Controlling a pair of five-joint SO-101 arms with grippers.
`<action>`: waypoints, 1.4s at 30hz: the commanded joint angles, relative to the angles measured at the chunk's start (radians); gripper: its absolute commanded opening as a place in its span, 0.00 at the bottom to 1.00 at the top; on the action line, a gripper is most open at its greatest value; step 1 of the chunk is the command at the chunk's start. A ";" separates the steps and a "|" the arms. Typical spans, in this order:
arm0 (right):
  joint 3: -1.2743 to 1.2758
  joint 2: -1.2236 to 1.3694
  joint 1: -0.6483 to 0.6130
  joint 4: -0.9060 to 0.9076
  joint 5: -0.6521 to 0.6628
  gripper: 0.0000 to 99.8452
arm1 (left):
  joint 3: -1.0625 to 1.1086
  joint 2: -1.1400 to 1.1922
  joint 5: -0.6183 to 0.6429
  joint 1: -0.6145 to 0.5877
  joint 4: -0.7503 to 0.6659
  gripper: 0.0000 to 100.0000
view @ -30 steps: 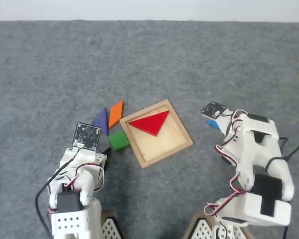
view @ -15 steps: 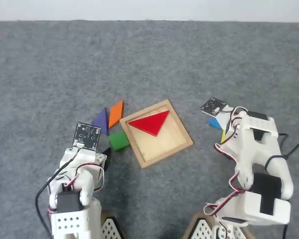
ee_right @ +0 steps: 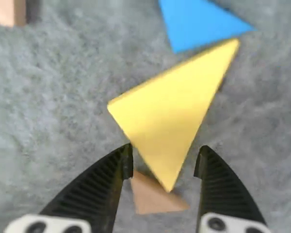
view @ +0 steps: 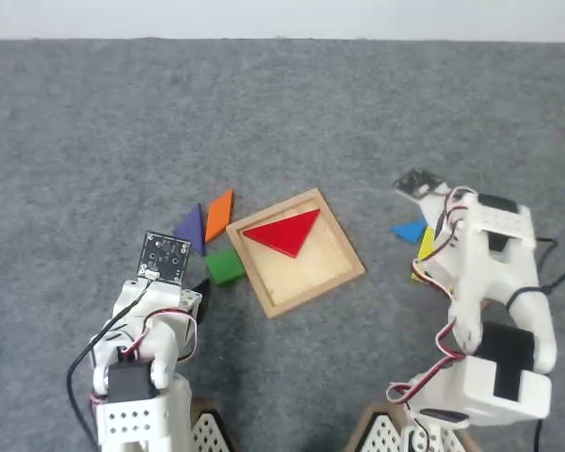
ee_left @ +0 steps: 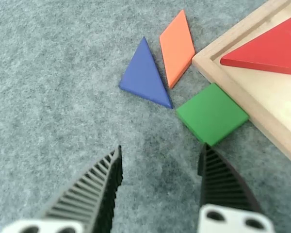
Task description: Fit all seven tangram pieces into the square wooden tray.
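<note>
Yellow triangle (ee_right: 169, 116) and blue triangle (ee_right: 199, 22) lie right of the wooden tray (view: 317, 289), uncovered now the right gripper (ee_right: 162, 155) has swung back; its jaws grip the yellow tip. Left gripper (ee_left: 160, 155) wide.

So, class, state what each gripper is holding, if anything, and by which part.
Left gripper: jaws open over carpet. Right gripper: jaws closed on a corner of the yellow triangle.

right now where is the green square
In the high view the green square lies outside the tray, beside its left edge, just nearer the arms than the purple triangle, ahead of the left claw.
</note>
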 commanded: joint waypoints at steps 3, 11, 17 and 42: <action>-0.107 -0.007 -0.114 0.065 -0.334 0.21 | -0.008 -0.021 -0.018 0.002 -0.002 0.25; -0.103 0.004 -0.170 0.038 -0.445 0.28 | -0.008 -0.021 -0.018 0.002 0.000 0.25; -0.097 0.091 -0.124 -0.039 -0.446 0.27 | -0.008 -0.021 -0.018 0.002 0.002 0.25; -0.166 0.225 -0.122 -0.053 -0.474 0.14 | -0.008 -0.021 -0.018 0.002 0.000 0.25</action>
